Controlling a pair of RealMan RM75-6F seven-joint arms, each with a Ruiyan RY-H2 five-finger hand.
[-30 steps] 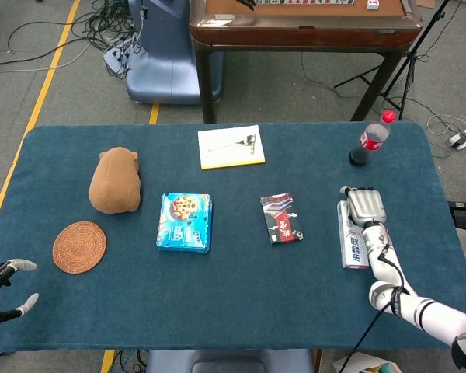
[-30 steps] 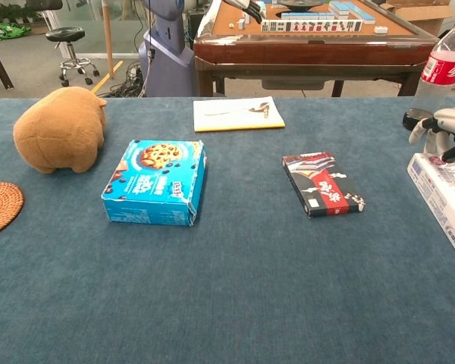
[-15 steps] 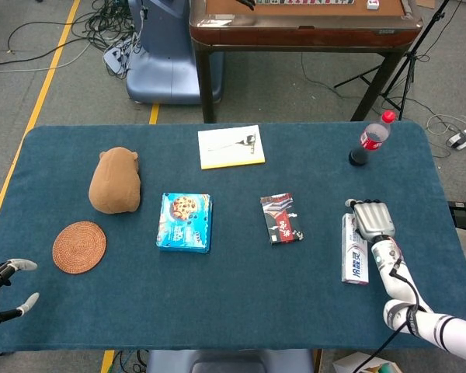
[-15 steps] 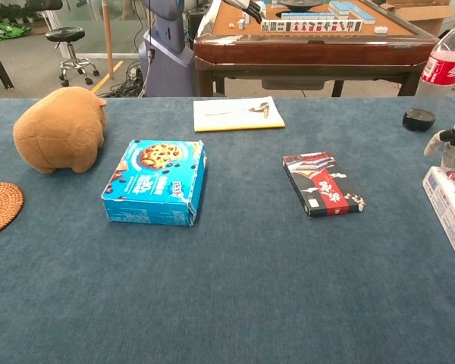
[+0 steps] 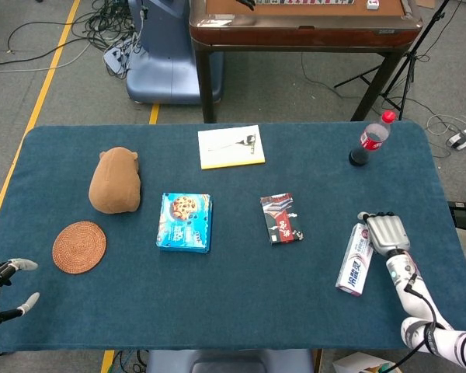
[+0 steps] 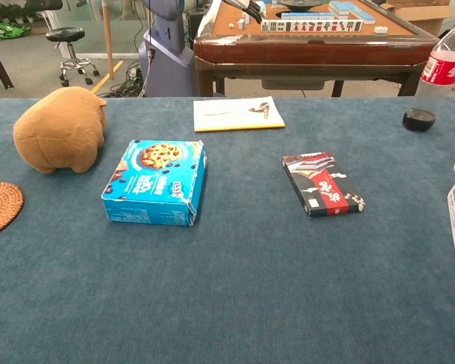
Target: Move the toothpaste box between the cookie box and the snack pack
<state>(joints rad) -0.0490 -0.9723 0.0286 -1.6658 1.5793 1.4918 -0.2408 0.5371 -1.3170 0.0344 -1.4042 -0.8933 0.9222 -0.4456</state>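
Blue-covered table (image 5: 233, 326) carries all items. Brown plush toy (image 5: 115, 180) sits at left, with a round woven coaster (image 5: 79, 247) in front of it. Cookie box (image 5: 185, 221), blue, lies left of centre; snack pack (image 5: 280, 218), red and black, lies right of centre, a bare gap between them. White booklet (image 5: 231, 146) lies at the far edge; cola bottle (image 5: 370, 138) stands upright at far right. Toothpaste box (image 5: 356, 259) lies flat near the right edge, tilted, well apart from the snack pack. Right hand (image 5: 386, 231) moves just beside the box's far end, fingers side by side; grip on box: cannot tell. Left hand (image 5: 4, 286) at the near-left corner, fingers apart, holding nothing.
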